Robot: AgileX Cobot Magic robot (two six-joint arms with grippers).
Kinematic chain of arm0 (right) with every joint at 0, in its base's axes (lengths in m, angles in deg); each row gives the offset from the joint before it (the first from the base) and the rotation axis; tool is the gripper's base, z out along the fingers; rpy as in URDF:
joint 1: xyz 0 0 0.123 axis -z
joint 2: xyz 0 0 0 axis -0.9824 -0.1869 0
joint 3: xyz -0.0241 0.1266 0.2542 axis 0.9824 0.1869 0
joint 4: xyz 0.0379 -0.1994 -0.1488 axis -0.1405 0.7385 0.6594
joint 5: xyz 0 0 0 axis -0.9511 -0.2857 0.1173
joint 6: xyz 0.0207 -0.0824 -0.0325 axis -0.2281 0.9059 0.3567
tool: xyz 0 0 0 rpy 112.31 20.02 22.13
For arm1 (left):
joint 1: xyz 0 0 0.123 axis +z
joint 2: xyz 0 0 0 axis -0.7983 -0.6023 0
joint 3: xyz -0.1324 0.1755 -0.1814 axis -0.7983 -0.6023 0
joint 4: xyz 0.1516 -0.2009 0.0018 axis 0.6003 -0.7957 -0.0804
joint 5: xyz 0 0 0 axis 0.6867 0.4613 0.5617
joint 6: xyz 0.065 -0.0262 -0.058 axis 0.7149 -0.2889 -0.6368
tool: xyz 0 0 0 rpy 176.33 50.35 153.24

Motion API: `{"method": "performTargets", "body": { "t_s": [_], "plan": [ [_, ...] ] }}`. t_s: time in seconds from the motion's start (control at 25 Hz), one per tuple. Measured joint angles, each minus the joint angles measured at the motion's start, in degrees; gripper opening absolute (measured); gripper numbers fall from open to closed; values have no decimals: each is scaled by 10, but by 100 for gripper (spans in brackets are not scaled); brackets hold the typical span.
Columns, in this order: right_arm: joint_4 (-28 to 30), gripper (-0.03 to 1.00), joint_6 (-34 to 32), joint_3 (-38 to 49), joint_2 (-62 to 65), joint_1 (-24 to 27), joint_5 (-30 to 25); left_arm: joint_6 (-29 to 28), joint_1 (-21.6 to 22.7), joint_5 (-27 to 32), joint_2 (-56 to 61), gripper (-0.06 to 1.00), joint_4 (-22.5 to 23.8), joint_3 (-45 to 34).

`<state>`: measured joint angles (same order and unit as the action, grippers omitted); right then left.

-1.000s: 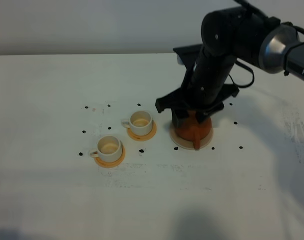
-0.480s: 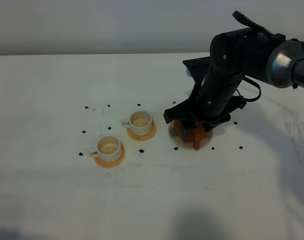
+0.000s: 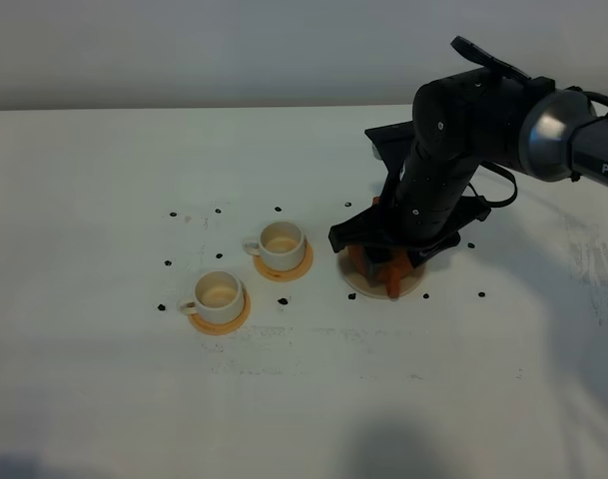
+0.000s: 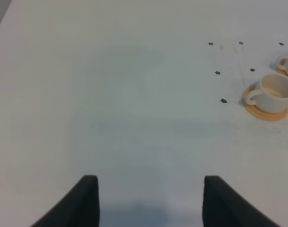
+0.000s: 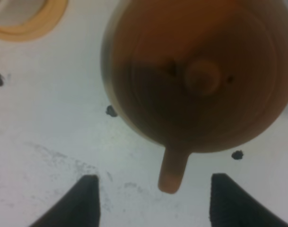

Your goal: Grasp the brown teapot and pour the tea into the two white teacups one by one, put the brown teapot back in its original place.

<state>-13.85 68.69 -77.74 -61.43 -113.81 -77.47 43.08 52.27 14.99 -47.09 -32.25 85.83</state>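
The white table is faintly scuffed up front (grey smudges, small black dots). Farther in, the two white teacups sit on orange coasters. Right of them the brown teapot rests on its cream saucer, with the right gripper spread wide above it, gripping nothing. The left gripper hangs open and empty over the table. Behind is a plain grey wall.

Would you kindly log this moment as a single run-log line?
right gripper: open, over brown teapot | teapot: on saucer | left gripper: open, empty
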Motion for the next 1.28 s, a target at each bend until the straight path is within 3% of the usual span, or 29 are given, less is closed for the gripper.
{"method": "performTargets", "body": {
  "t_s": [1.28],
  "plan": [
    [14, 49, -13, 0, -29, 16, 18, 0, 0, 0, 0, 50, 0, 0]
  ]
}}
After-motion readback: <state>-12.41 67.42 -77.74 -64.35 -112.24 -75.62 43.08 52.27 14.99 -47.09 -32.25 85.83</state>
